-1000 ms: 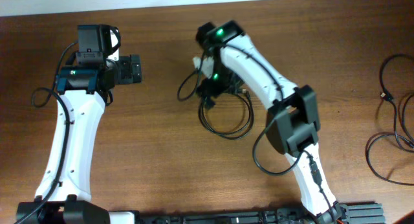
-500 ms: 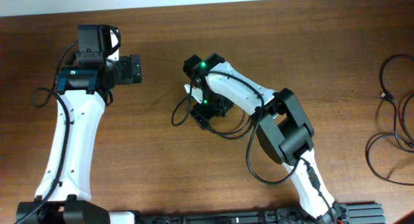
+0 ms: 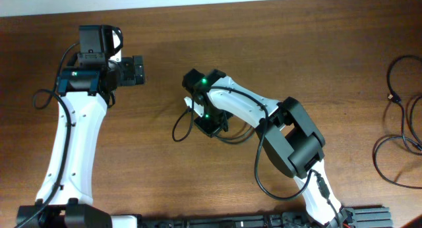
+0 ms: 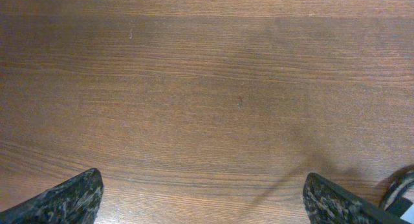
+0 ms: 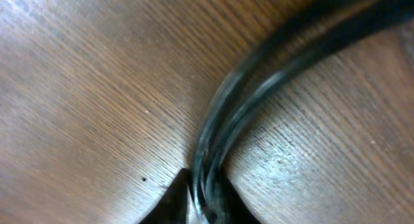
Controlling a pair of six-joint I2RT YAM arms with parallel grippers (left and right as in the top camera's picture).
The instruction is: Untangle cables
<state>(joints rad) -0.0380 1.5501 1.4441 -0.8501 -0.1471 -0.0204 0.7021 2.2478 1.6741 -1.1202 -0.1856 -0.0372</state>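
A bundle of thin black cables (image 3: 241,132) lies in loose loops at the table's middle. My right gripper (image 3: 210,125) is down on the bundle and shut on it. In the right wrist view two or three black strands (image 5: 259,81) run down into the pinch between the closed fingertips of the right gripper (image 5: 204,201). My left gripper (image 3: 141,70) hovers at the upper left, well apart from the bundle. It stands open over bare wood, as the left wrist view shows around the left gripper (image 4: 207,204).
More black cables lie loose at the right edge of the table (image 3: 399,76), with another loop lower down (image 3: 393,163). A dark looped piece (image 4: 400,190) shows at the bottom right corner of the left wrist view. The arm bases (image 3: 198,221) stand along the front edge.
My right arm moved left and down onto the bundle and its jaws went from open to shut on the cables. The left arm stayed still.
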